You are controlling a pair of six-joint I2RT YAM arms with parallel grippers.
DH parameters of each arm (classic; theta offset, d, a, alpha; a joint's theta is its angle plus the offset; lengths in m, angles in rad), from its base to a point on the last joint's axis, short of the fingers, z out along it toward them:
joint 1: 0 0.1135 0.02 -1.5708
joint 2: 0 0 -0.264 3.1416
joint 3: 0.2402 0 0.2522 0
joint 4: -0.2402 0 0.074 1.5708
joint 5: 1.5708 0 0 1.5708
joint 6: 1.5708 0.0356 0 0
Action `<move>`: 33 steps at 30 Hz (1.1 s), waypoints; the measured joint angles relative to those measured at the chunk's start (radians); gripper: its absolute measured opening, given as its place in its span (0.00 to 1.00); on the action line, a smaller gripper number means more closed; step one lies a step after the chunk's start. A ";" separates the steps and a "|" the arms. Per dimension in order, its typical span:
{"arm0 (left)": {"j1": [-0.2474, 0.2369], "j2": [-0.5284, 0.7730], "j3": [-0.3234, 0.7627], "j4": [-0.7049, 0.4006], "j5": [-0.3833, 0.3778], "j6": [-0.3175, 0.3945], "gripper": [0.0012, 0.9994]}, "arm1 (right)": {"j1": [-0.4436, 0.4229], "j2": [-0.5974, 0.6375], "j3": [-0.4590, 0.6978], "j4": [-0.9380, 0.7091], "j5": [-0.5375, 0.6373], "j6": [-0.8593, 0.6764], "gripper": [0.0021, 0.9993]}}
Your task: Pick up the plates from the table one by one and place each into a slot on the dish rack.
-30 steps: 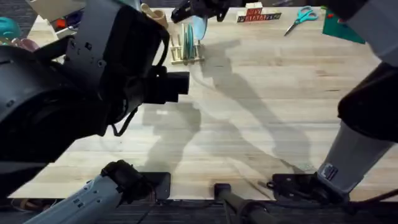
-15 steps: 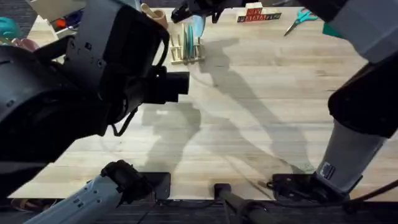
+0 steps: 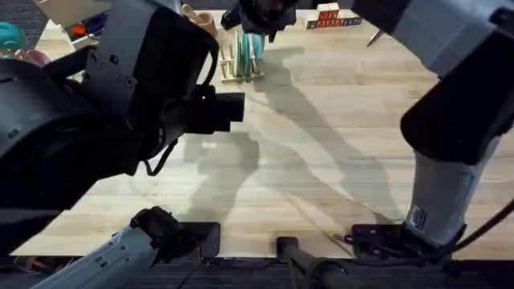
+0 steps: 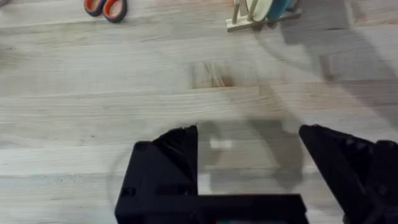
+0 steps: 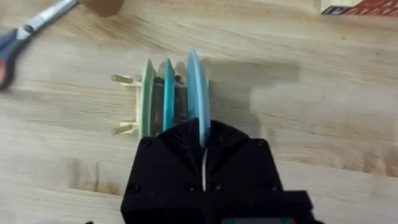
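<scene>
Scene: The right pincer (image 5: 204, 149) is seen clamped on the rim of a pale blue plate (image 5: 195, 87), held on edge above the dish rack (image 3: 241, 64) at the far side of the worktop (image 3: 337, 144).

Plate position: The pale blue plate is lined up beside a teal plate (image 5: 168, 93) and a pale green plate (image 5: 147, 96), both already standing upright between the pegs; whether its lower edge has reached the rack base cannot be told.

Step in hand: The plate is judged to be going down into a slot next to the teal one, the last stretch of the placing.

How it is done well: The plate is best kept vertical and parallel to its neighbours, so that its rim passes between the pegs rather than landing on a peg tip. The descent should be made slowly and straight. The grip is best released only once the weight is felt to be borne by the rack, and the pincer then lifted straight up so the standing plates are not nudged.

Risk: The rack looks light and could be pushed or tipped by a sideways press.

Left arm: The left pincer (image 4: 249, 155) is held apart and empty, well above bare worktop well short of the rack.

Also in view: Scissors (image 4: 106, 7) lie nearby, untouched.
</scene>
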 joint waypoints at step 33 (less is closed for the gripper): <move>0.000 0.000 0.000 0.000 0.000 0.000 0.99 | 0.000 0.017 0.002 -0.019 -0.019 0.030 0.03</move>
